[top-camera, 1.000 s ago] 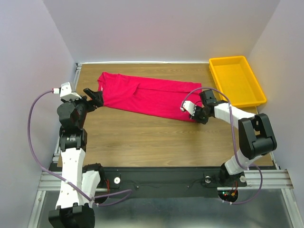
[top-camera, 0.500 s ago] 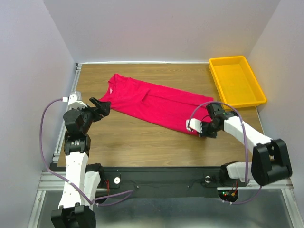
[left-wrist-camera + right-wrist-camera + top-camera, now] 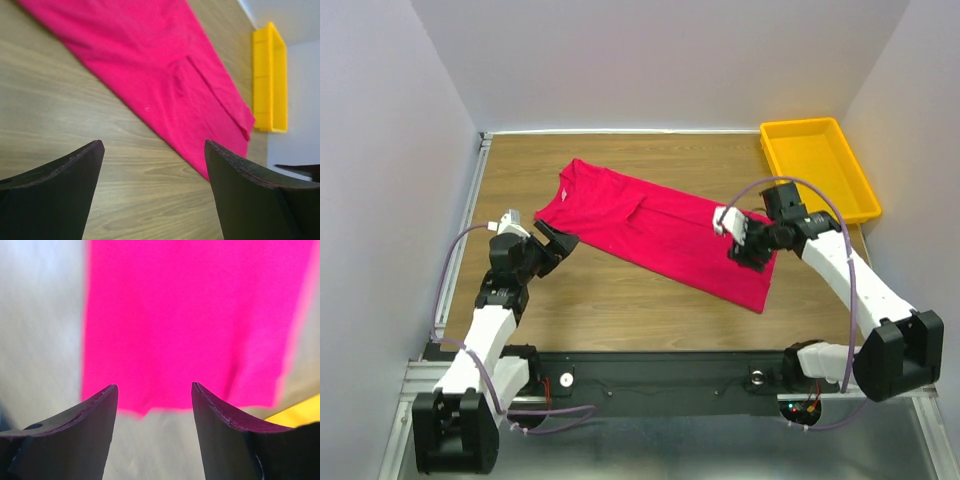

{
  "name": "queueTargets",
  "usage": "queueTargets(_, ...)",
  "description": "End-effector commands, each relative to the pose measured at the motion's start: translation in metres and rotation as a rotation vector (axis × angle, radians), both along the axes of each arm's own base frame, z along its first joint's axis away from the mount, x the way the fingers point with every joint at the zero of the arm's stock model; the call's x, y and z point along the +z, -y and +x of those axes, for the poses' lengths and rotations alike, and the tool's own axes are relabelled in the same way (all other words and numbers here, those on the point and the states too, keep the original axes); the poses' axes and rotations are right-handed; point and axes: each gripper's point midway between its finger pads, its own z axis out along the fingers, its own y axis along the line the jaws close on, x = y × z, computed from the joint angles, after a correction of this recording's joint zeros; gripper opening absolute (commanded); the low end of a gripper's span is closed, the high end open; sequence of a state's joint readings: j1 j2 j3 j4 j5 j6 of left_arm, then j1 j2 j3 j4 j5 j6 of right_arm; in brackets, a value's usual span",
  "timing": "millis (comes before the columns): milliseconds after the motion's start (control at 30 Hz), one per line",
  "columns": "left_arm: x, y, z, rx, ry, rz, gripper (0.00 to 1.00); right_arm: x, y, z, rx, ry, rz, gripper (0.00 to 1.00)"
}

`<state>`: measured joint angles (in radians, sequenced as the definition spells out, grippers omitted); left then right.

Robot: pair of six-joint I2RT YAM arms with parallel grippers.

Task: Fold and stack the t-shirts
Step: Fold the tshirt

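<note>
Between our two grippers the red t-shirt (image 3: 655, 225) lies flat on the bench (image 3: 620, 300), a long strip running slantwise. Our left gripper (image 3: 563, 243) sits just off the shirt's collar end, spread wide and holding nothing, with the cloth ahead of its fingers. Our right gripper (image 3: 750, 252) hangs over the hem end, likewise parted and empty. Beyond it stands a yellow tray (image 3: 820, 170).

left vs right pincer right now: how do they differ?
Left pincer is over bare tabletop beside the red t-shirt; right pincer is over the cloth, at the end nearer the yellow tray. Left pincer looks along the tabletop at a low slant; right pincer points more steeply down at the t-shirt. Shared: both open, gripping nothing.
</note>
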<state>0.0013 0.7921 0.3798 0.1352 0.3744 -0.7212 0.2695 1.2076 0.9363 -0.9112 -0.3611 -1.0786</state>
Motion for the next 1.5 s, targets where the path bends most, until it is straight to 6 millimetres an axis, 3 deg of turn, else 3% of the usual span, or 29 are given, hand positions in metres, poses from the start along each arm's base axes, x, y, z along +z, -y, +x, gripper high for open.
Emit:
queueTargets(0, -0.025, -0.021, 0.019, 0.171, -0.074, 0.019, 0.92, 0.056, -0.051, 0.055, -0.175, 0.063, 0.299, 0.66)
queueTargets(100, -0.036, -0.042, 0.045, 0.276, -0.080, 0.078, 0.89, 0.074, -0.073, 0.076, -0.216, 0.056, 0.433, 0.66)
queueTargets(133, -0.031, -0.048, 0.057, 0.296, -0.073, 0.089, 0.88, 0.071, -0.078, 0.078, -0.230, 0.019, 0.456, 0.66)
queueTargets(167, -0.048, -0.051, 0.064, 0.300, -0.126, 0.116, 0.88, 0.075, -0.081, 0.083, -0.236, 0.029, 0.471, 0.66)
queueTargets(200, -0.052, -0.053, 0.069, 0.306, -0.141, 0.132, 0.88, 0.074, -0.082, 0.086, -0.242, 0.024, 0.476, 0.66)
queueTargets(267, -0.051, -0.075, 0.087, 0.358, -0.153, 0.164, 0.87, 0.074, -0.083, 0.089, -0.252, 0.021, 0.481, 0.66)
queueTargets(300, -0.063, -0.080, 0.091, 0.365, -0.187, 0.178, 0.86, 0.074, -0.083, 0.090, -0.253, 0.027, 0.482, 0.66)
queueTargets(367, -0.062, -0.089, 0.103, 0.374, -0.182, 0.198, 0.84, 0.073, -0.081, 0.090, -0.261, 0.034, 0.477, 0.66)
queueTargets(400, -0.072, -0.093, 0.106, 0.376, -0.209, 0.206, 0.83, 0.073, -0.081, 0.090, -0.261, 0.042, 0.478, 0.66)
queueTargets(467, -0.068, -0.102, 0.116, 0.380, -0.202, 0.230, 0.82, 0.068, -0.079, 0.087, -0.267, 0.040, 0.470, 0.66)
queueTargets(533, -0.079, -0.109, 0.121, 0.389, -0.234, 0.239, 0.82, 0.066, -0.077, 0.087, -0.273, 0.045, 0.466, 0.66)
queueTargets(733, -0.095, -0.119, 0.144, 0.338, -0.268, 0.231, 0.67, 0.059, -0.073, 0.085, -0.293, 0.044, 0.457, 0.66)
queueTargets(867, -0.090, -0.123, 0.160, 0.325, -0.253, 0.233, 0.60, 0.056, -0.071, 0.086, -0.303, 0.037, 0.457, 0.66)
queueTargets(1033, -0.092, -0.121, 0.167, 0.269, -0.262, 0.201, 0.38, 0.055, -0.070, 0.088, -0.308, 0.040, 0.452, 0.66)
queueTargets(1200, -0.086, -0.116, 0.164, 0.222, -0.251, 0.196, 0.41, 0.055, -0.069, 0.090, -0.311, 0.041, 0.451, 0.66)
queueTargets(1467, -0.073, -0.131, 0.162, 0.262, -0.235, 0.190, 0.50, 0.053, -0.071, 0.086, -0.301, 0.029, 0.460, 0.66)
